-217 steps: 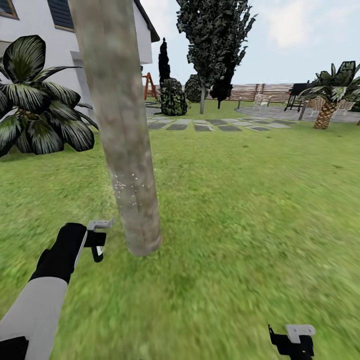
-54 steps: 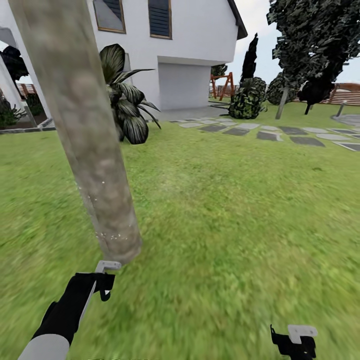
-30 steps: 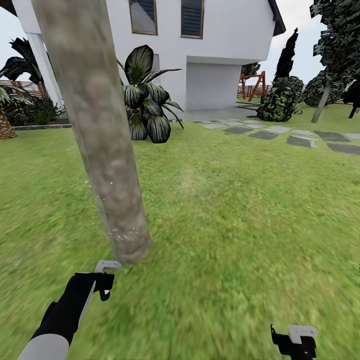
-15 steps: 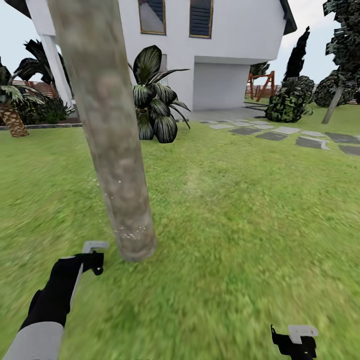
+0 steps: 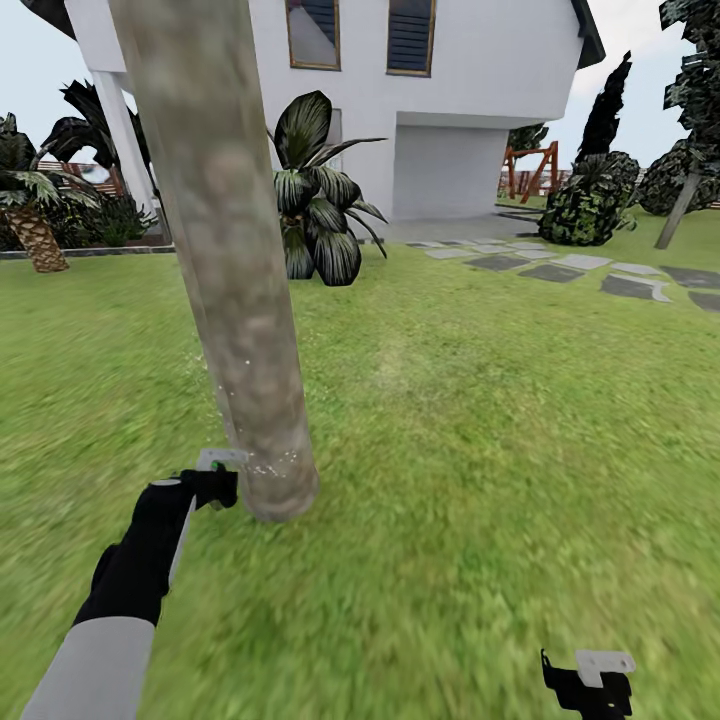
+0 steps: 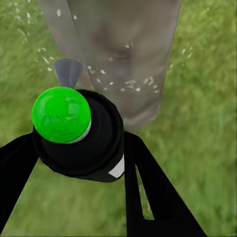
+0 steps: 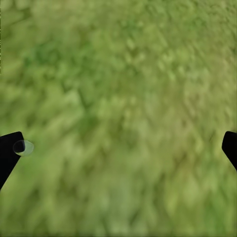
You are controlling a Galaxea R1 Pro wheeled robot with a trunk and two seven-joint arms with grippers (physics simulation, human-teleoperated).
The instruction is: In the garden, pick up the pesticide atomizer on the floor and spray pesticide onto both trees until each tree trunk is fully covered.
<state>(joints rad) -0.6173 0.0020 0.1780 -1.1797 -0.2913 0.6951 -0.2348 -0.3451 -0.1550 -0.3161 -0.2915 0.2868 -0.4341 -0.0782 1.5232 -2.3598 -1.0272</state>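
A thick pale grey-beige tree trunk [image 5: 240, 300] leans up out of the grass in the head view, with white droplets speckling its lower part [image 6: 123, 54]. My left gripper [image 5: 215, 482] is at the trunk's base, just to its left, and is shut on the pesticide atomizer [image 6: 94, 145]. This is a black bottle with a bright green ball top [image 6: 61, 114], and it points at the trunk. My right gripper [image 5: 590, 678] hangs low at the right over bare grass, open and empty, its fingertips [image 7: 7, 153] wide apart. The other tree [image 5: 695, 90] stands far off at the right edge.
A white house [image 5: 450, 90] is behind, with a broad-leaved plant [image 5: 315, 210] in front of it. Grey stepping stones [image 5: 560, 270] cross the lawn at right, near a round bush [image 5: 585, 205]. A palm-like plant [image 5: 35, 215] stands at far left. Open grass [image 5: 500, 450] lies to the right of the trunk.
The head view has panned left round the trunk. My left gripper has moved up and in to the trunk's base with the atomizer in it. The right gripper has not moved.
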